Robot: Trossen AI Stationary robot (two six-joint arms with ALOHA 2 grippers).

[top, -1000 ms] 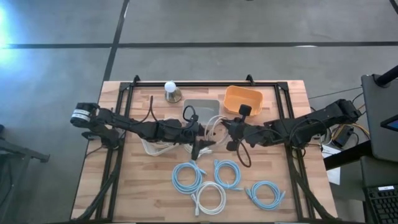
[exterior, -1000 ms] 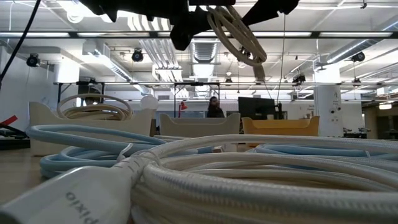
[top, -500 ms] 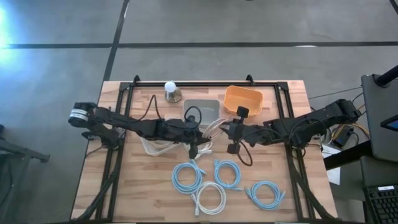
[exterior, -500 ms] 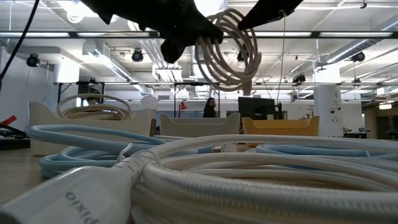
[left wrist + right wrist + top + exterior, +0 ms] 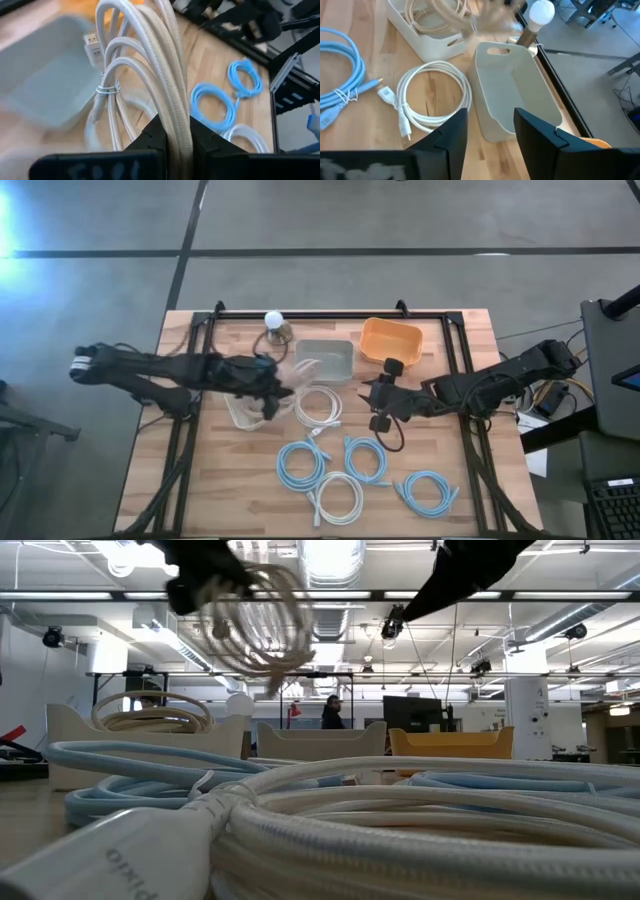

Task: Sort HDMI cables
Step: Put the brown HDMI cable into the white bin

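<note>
My left gripper (image 5: 280,390) is shut on a beige coiled HDMI cable (image 5: 255,625), held in the air over the gap between the white bin (image 5: 240,418) and the grey bin (image 5: 328,360). My right gripper (image 5: 378,406) is open and empty above the table's middle, its fingers (image 5: 447,142) apart. A white coil (image 5: 318,406) lies flat on the table between the two grippers. Three light blue coils (image 5: 300,465) (image 5: 367,460) (image 5: 428,491) and another white coil (image 5: 338,498) lie flat near the front edge. Beige coils (image 5: 432,12) lie in the white bin. My left gripper pinches several strands of the beige coil's loop (image 5: 175,122) between its two fingers (image 5: 152,140). The fingers lie across the strands. The coil is lifted clear of the table and hangs below the gripper (image 5: 205,570), its plug (image 5: 92,40) and white tie (image 5: 107,90) on the far side of the loop.
An orange bin (image 5: 391,340) stands at the back right, beside the grey bin. A lamp with a round white bulb (image 5: 273,326) stands behind the white bin. A black frame (image 5: 330,311) runs along the table's back and sides. A person (image 5: 330,712) stands far off in the room.
My left gripper has gone toward the table's left edge with the beige coil, away from my right gripper and from the table's middle to beside the white bin. The coil has stayed clear of the table and swung with it. The white coil on the table now shows uncovered.
</note>
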